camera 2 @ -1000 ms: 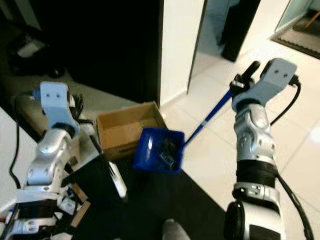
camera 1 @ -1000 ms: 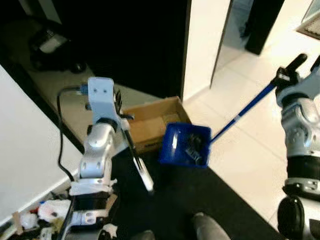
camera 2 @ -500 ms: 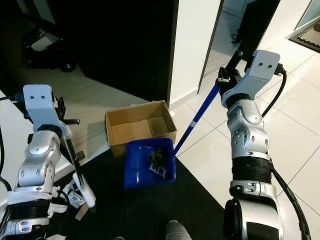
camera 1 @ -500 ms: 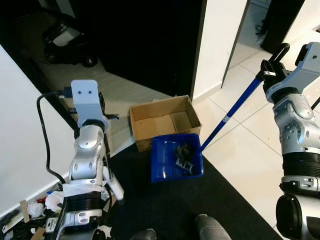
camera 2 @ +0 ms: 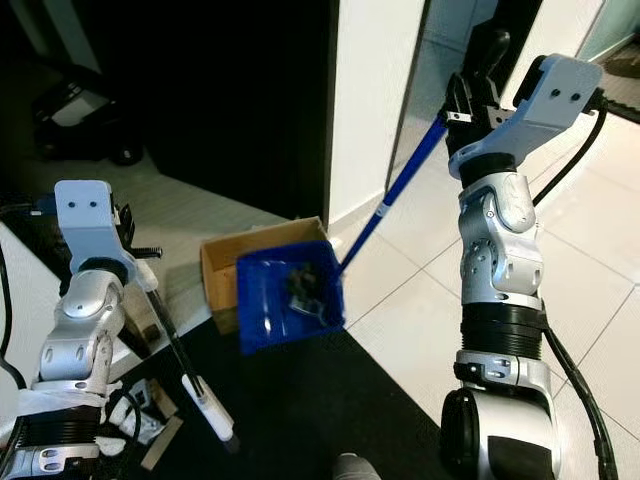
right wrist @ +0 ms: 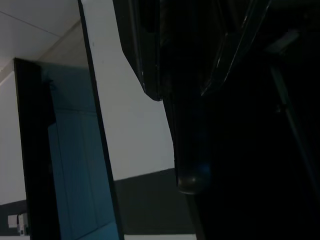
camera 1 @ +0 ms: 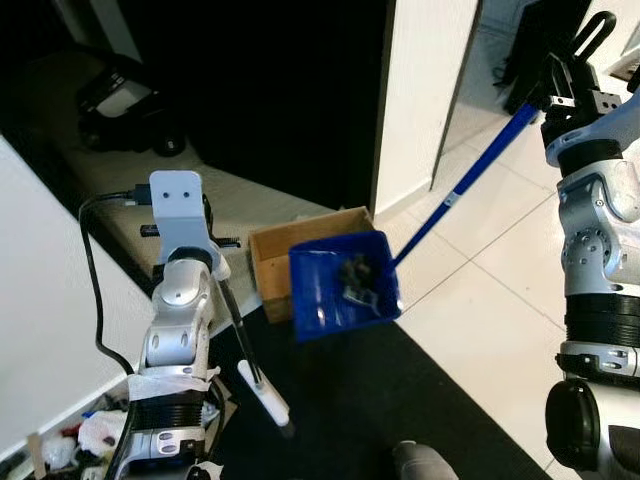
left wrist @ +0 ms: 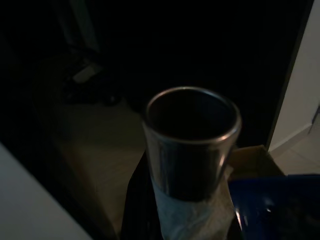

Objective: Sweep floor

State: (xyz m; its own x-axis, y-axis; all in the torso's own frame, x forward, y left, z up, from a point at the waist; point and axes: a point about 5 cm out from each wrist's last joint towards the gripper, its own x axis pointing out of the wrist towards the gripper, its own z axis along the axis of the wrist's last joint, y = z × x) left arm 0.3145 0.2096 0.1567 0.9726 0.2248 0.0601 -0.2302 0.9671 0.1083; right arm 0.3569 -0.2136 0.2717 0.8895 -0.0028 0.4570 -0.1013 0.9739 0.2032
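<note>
A blue dustpan (camera 1: 345,283) hangs tilted in the air, holding a clump of dark debris (camera 1: 356,279). Its long blue handle (camera 1: 460,185) runs up to my right gripper (camera 1: 562,68), which is shut on the handle's top end. The pan overlaps the right part of an open cardboard box (camera 1: 272,258) on the floor. My left gripper (camera 1: 216,242) is shut on a black broom stick (camera 1: 235,335) that slants down to a white tip (camera 1: 266,397). In the left wrist view, the stick's metal tube end (left wrist: 192,140) stands close up, with the box (left wrist: 252,154) and pan (left wrist: 280,205) behind it.
A black mat (camera 1: 400,390) lies in front of me, with white tiles (camera 1: 480,320) to the right. A white pillar (camera 1: 420,90) stands behind the box beside a dark doorway. A black wheeled object (camera 1: 125,100) sits far left. Litter (camera 1: 60,445) lies by the left wall.
The dustpan has risen off the mat and tilted up over the box's right side. My right gripper lifted higher. The camera shifted; the broom tip swung slightly right.
</note>
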